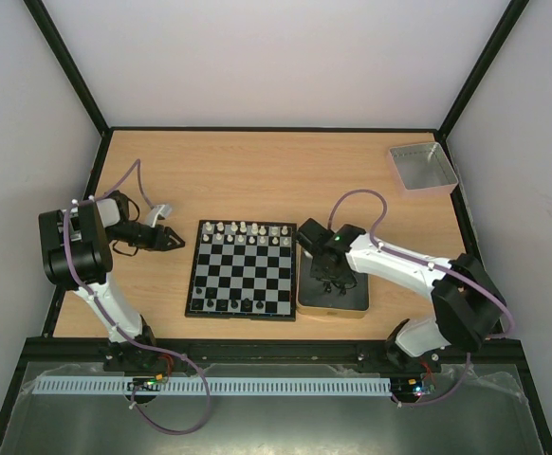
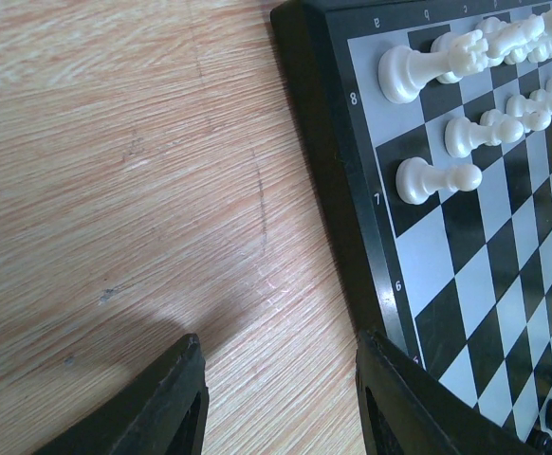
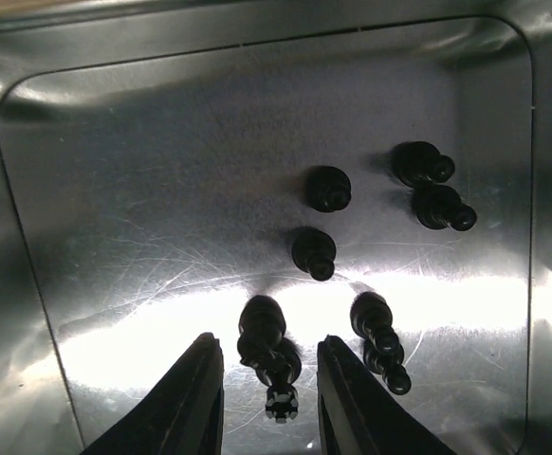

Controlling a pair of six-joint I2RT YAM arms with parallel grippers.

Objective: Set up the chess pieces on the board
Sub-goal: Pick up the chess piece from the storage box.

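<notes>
Right gripper (image 3: 269, 403) jaws stand apart astride a black piece (image 3: 262, 327) in the tin (image 3: 134, 209), right of the board (image 1: 243, 273). Left gripper (image 2: 281, 398) jaws apart, empty, at the board's left edge.

**Inspector A:** Enclosure?
**Inspector B:** Plain white walls (image 1: 276, 57) on three sides, with black frame posts (image 1: 67, 66) at the corners.
**Inspector A:** Work surface?
**Inspector B:** Light wood-grain table (image 1: 257, 161), evenly lit, shadows soft. A slotted white strip (image 1: 257, 387) runs along its near edge. Nearer still lies a dull grey sheet (image 1: 285, 427), possibly metal.
</notes>
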